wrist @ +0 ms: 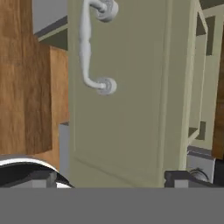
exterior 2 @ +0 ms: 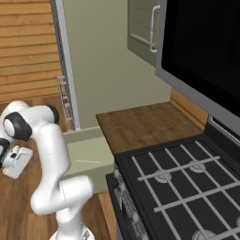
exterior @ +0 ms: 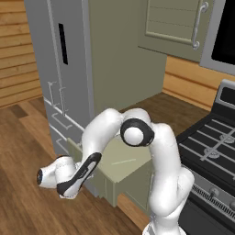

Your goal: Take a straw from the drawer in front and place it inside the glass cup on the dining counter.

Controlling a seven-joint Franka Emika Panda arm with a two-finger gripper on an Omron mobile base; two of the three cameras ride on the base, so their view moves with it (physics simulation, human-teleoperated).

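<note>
The drawer (exterior: pixel 120 166) is standing pulled out, a shallow sage-green box with its inside showing from above. In the hand view its flat front (wrist: pixel 131 100) is facing the camera, rolled on its side, carrying a small silver bar handle (wrist: pixel 89 48). The straw (exterior: pixel 123 161), a thin pale stick, is lying flat on the drawer floor, also showing in the right base view (exterior 2: pixel 87 161).

I'm seeing a sage-green drawer (exterior: pixel 120 166), a pale whitish straw (exterior: pixel 123 161) in it, a silver handle (wrist: pixel 92 46) ahead of my hand, brown wood-grain floor (exterior: pixel 23 137).
</note>
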